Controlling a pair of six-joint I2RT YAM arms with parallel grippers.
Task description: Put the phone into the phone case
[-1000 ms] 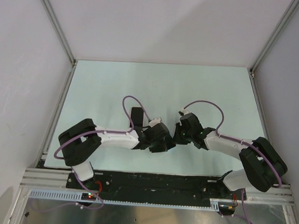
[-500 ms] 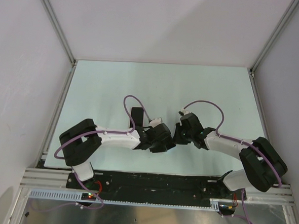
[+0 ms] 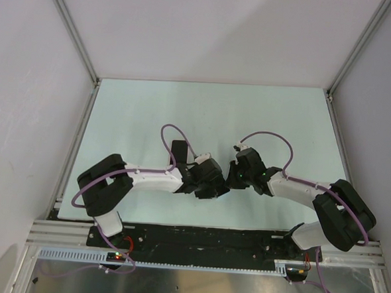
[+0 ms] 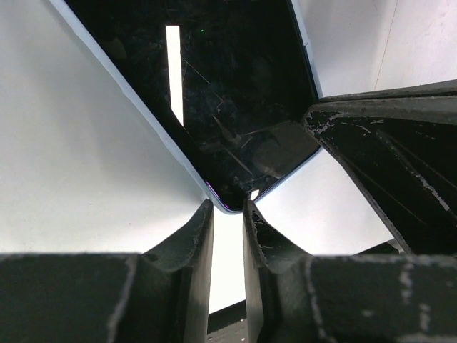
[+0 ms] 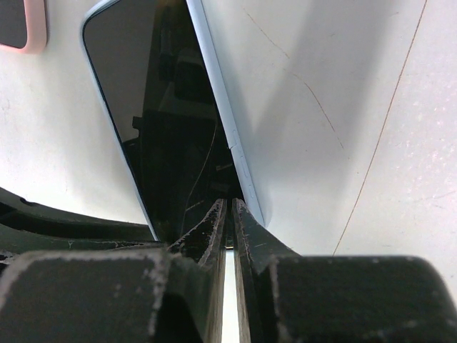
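Phone: the phone [image 4: 228, 86] sits between the two grippers near the middle front of the table [image 3: 151, 110]. The arms hide it from above.
Right gripper: the right gripper [image 5: 228, 204] is clamped on the phone's thin side, with only a sliver of gap between its fingers.
Left gripper: the left gripper [image 4: 227, 209] has its fingers close together with the phone's rounded corner right at their tips. Whether they pinch it cannot be told.
Case: much of the case [image 5: 21, 25] shows, lying flat on the table beyond the phone's far end and apart from it.
Edges: metal rails [image 3: 76, 146] run along both sides of the table, and plain walls [image 3: 27, 76] rise just outside them.
Open room: bare table stretches from the grippers to the back wall and out to both sides. In front of them there is only a narrow strip.
Crowding: the two grippers nearly touch each other, and one right finger lies against the screen.
Phone surface: glossy black glass with fine scratches and smudges, a pale blue rim and rounded corners.
Case look: a soft pink rim around a dark inside, with a rounded corner.
Fingers: matt black, rough and scuffed white at the edges, tapering to the tips.
Table surface: pale, smooth and matt, with thin hairline marks.
Cables: purple cables [image 3: 173, 135] arch over each wrist.
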